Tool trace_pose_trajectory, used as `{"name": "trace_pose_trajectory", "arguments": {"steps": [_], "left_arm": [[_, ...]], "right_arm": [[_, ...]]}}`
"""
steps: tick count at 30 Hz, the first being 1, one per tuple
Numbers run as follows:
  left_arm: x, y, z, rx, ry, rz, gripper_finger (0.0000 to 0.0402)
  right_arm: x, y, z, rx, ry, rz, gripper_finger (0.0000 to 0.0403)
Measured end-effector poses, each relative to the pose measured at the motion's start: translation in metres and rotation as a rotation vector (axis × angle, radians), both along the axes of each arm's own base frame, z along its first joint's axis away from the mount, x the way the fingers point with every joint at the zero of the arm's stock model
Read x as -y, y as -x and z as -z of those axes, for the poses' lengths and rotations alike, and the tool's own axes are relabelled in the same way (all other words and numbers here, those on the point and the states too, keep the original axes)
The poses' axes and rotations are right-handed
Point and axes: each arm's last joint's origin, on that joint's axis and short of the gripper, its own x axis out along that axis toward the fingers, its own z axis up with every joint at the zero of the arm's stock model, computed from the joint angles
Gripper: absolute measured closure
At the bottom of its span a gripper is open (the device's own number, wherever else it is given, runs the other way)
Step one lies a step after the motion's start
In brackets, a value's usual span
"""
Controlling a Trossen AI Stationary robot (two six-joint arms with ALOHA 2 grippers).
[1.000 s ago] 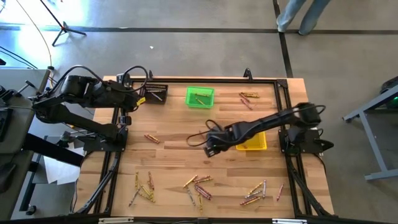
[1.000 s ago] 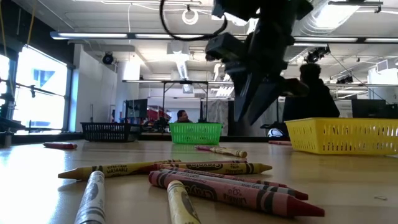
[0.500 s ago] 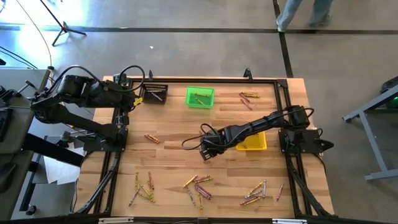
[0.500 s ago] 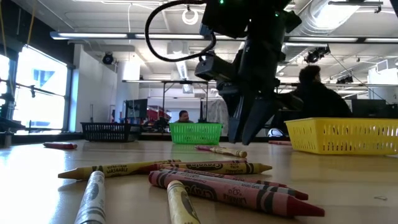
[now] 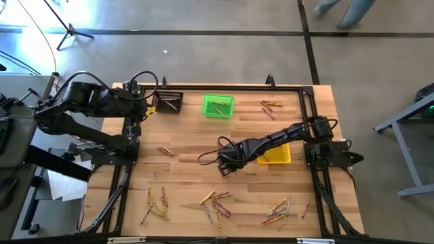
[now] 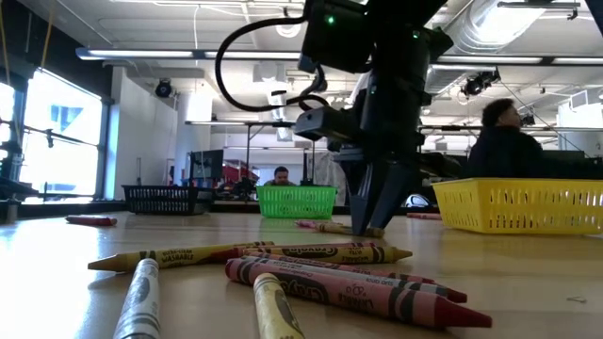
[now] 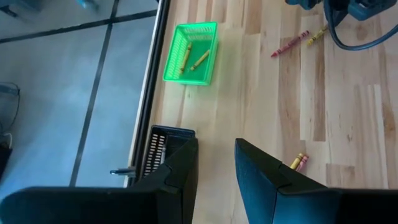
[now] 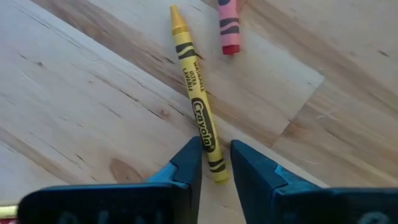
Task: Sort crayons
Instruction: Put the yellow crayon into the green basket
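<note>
Nearest, along the bottom of the high view: three loose scatters of crayons on the table, filling the low view's foreground too, red and yellow jumbled. Nothing sorted down there.

Up to mid-frame now, and there goes the right gripper, down at the boards, tips astride the yellow crayon. Jaws spread only narrowly around its blunt end, with a sliver of gap on one side, so judging this as no firm pinch yet. Just beyond its point, a red crayon, cut off by the frame edge.

Left of centre, a stray pair of crayons lying alone. Right of centre, the yellow bin, partly under the right arm; contents impossible to read.

Farther back, along the upper table edge: green bin with a couple of yellowish sticks inside, black bin with a few more, colours hard to call. Another unsorted bunch at upper right. Hovering by the black bin at upper left, the left gripper, waiting, fingers apart and empty.

Reckoning: barely begun, a handful binned and most of it to do.

Beyond the table, a person, cropped at the top edge.
</note>
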Motion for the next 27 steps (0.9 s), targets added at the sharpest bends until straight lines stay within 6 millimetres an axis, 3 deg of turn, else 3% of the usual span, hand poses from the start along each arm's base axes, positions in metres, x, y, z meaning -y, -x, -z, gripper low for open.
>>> {"name": "trace_pose_trajectory", "arguments": {"steps": [6,10,13,17,23,27], "left_arm": [[0.0,0.0,0.0,0.006,0.008,-0.011,0.031],[0.0,0.0,0.0,0.005,0.007,-0.009,0.031],[0.0,0.0,0.0,-0.002,-0.005,0.007,0.031],[0.0,-0.001,0.0,0.004,-0.006,0.007,0.031],[0.0,-0.001,0.0,0.004,-0.007,0.008,0.031],[0.0,-0.001,-0.001,0.009,-0.007,0.008,0.031]], "right_arm": [[0.0,0.001,0.001,-0.007,-0.025,-0.047,0.039],[0.0,0.001,-0.005,0.009,-0.042,-0.067,0.0386],[-0.002,0.004,-0.013,0.027,-0.079,-0.097,0.0384],[0.001,0.006,-0.042,0.13,-0.068,-0.169,0.0395],[0.042,0.004,-0.07,0.254,0.125,-0.155,0.0393],[0.093,-0.003,-0.077,0.329,0.28,-0.108,0.0391]]}}
